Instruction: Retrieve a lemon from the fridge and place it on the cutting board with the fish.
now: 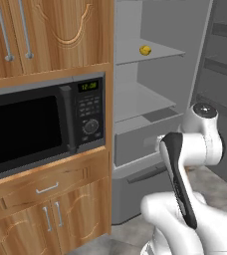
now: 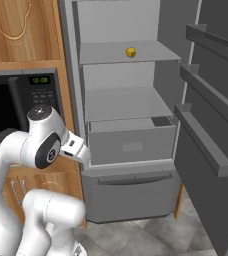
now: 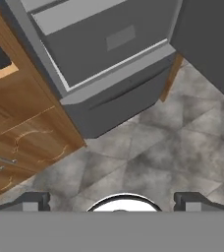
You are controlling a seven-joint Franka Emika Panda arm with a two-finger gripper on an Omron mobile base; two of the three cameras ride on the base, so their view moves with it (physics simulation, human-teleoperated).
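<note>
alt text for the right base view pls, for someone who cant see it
The fridge stands open, its door swung out to the right, with a small yellow lemon alone on the upper shelf above a closed drawer. The white robot arm rises at lower left, in front of a black microwave set in wooden cabinets.

Glossy white rounded arm (image 1: pixel 200 144) with dark joint caps and black strip.

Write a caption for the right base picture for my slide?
Open fridge with a lemon on its upper shelf, white robot arm waiting beside the microwave.
</note>
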